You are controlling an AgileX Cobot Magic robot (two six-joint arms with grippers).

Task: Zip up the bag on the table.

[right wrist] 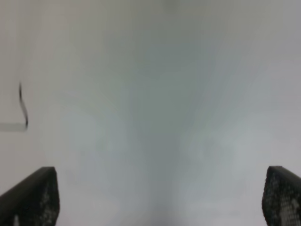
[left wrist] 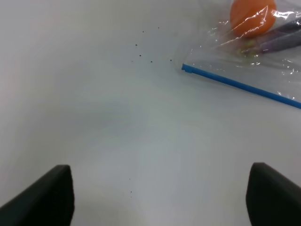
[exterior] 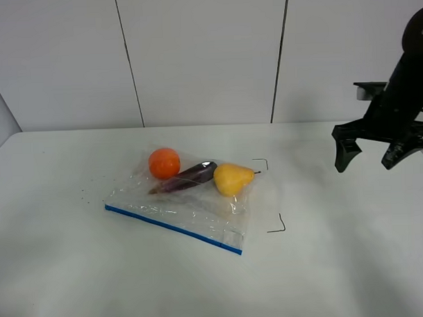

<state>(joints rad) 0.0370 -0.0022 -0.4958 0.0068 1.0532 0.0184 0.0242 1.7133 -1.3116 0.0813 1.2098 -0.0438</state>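
The clear plastic bag lies flat in the middle of the white table, its blue zipper strip along the near edge. An orange, a purple eggplant and a yellow pear show through it. My right gripper hovers open and empty above the table, well to the bag's right. My left gripper is open and empty over bare table. Its wrist view shows the bag's corner, strip and orange ahead. The left gripper is out of the exterior view.
Two thin black corner marks sit on the table right of the bag; one mark shows in the right wrist view. Tiny dark specks lie left of the bag. A panelled white wall stands behind the table.
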